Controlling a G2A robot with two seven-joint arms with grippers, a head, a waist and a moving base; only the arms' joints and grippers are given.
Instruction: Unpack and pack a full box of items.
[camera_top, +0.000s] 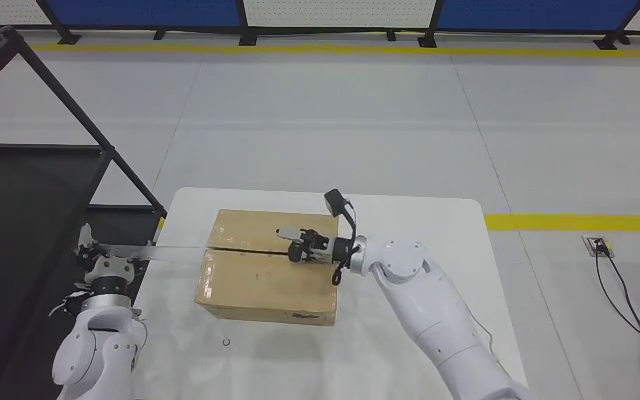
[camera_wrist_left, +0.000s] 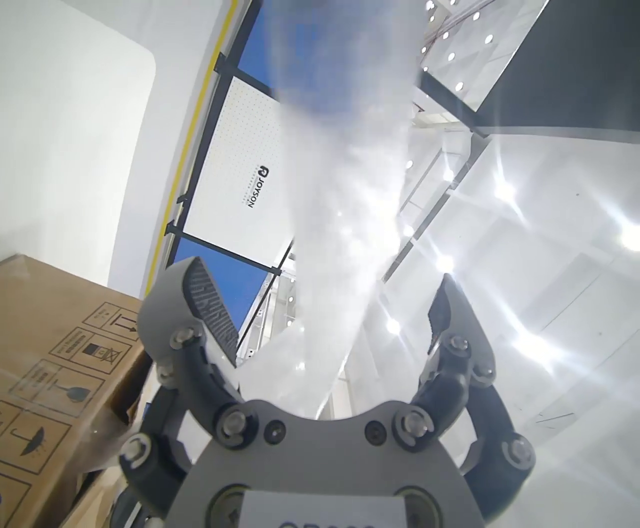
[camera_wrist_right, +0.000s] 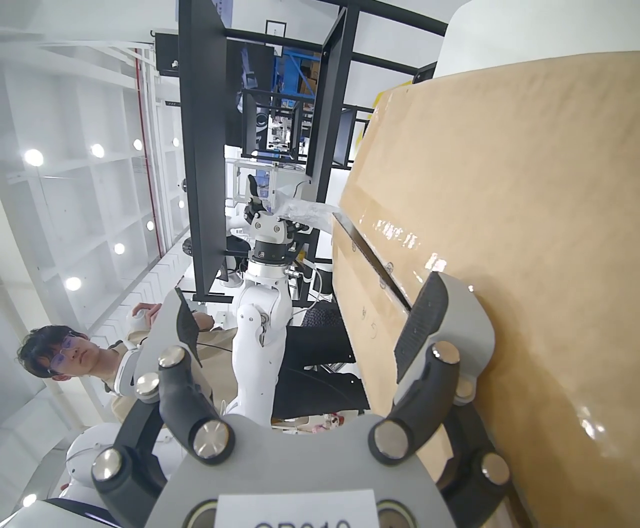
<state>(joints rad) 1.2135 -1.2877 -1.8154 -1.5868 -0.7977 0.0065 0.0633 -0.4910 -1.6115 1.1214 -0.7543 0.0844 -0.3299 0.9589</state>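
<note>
A closed cardboard box (camera_top: 268, 268) sits on the white table (camera_top: 420, 230), its two top flaps meeting at a middle seam (camera_wrist_right: 370, 260). My right gripper (camera_top: 293, 248) is over the box top, open, with one finger (camera_wrist_right: 425, 320) resting on the cardboard beside the seam. A long strip of clear tape (camera_top: 150, 251) stretches from the box's left end to my left gripper (camera_top: 88, 246), which is off the table's left edge. In the left wrist view the tape (camera_wrist_left: 345, 225) runs up between the spread fingers of that open gripper (camera_wrist_left: 320, 280), with the box (camera_wrist_left: 50, 325) beside it.
A black metal frame (camera_top: 70, 130) stands left of the table, close to the left arm. A small ring (camera_top: 228, 343) lies on the table in front of the box. Bare tabletop extends to the right of the box and along its near side.
</note>
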